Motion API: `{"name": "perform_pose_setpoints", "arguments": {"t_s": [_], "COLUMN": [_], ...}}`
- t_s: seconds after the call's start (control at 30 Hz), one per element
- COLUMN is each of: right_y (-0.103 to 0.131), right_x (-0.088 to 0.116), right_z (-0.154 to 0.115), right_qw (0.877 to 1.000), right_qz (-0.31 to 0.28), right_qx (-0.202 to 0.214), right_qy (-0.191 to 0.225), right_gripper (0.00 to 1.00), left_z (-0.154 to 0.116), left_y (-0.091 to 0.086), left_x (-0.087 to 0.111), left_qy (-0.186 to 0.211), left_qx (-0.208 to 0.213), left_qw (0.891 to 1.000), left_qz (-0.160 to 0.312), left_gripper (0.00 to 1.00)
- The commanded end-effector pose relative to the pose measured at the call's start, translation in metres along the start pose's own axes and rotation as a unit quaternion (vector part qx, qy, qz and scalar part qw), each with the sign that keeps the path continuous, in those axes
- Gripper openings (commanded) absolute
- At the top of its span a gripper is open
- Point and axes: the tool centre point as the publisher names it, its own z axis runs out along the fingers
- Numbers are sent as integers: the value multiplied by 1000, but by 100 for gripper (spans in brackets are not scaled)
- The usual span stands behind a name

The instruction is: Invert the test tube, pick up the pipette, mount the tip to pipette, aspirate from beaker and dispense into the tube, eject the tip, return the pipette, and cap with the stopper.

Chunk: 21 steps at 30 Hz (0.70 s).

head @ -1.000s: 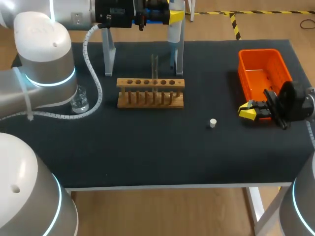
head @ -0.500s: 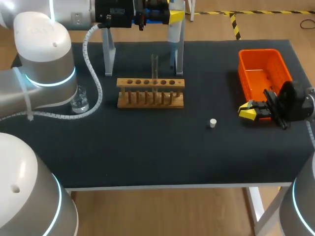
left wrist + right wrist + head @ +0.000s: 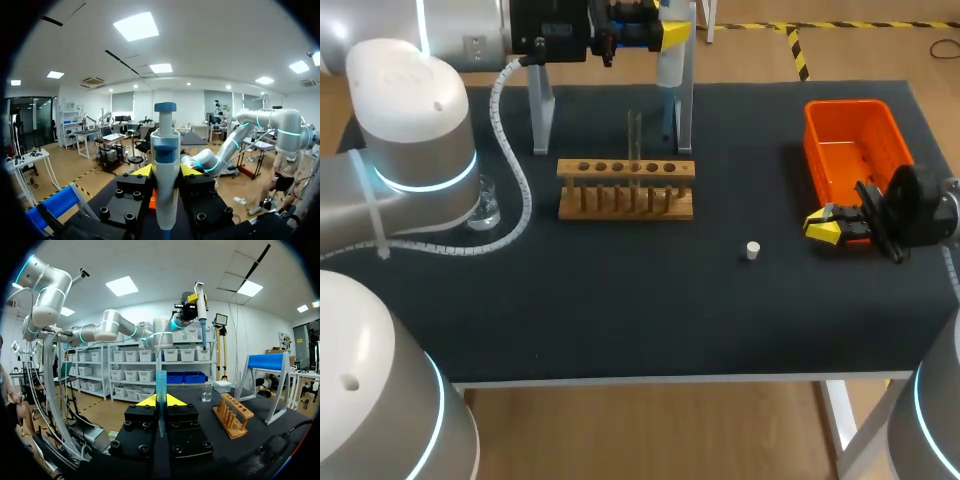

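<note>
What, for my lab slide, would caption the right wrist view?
Right gripper grips a blue pipette tip upright; left gripper holds the pipette high beyond the rack.

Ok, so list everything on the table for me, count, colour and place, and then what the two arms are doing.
pipette: one, white and blue, upright in the left gripper, above the table's far edge
pipette tip: one, clear bluish, upright in the right gripper
test tube: one, clear, standing in the rack
test tube rack: one, wooden, mid table
beaker: one, clear glass, left of the rack, partly behind the left arm
stopper: one, white, between rack and right gripper
bin: one, orange, far right
pipette stand: one, grey metal, behind the rack
table: one, black top
left gripper: shut on the pipette
right gripper: shut on the pipette tip, beside the bin
</note>
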Motion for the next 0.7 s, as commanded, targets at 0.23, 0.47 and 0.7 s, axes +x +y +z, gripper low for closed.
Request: {"name": "perform_pose_setpoints", "arguments": {"t_s": [0.23,0.47,0.7], "right_y": [0,0,0], "right_x": [1,1,1], "right_z": [0,0,0], "right_qw": [1000,1000,1000], "right_qz": [0,0,0], "right_qx": [1,1,1], "right_qy": [0,0,0], "right_gripper": [0,0,0], "left_z": [-4,-5,-6], "left_y": [1,2,3], "left_x": [5,5,4], "left_qy": [-28,-33,-34], "left_qx": [1,4,7], "left_qw": [1000,999,999], "left_qz": [0,-2,-5], "left_gripper": [0,0,0]}}
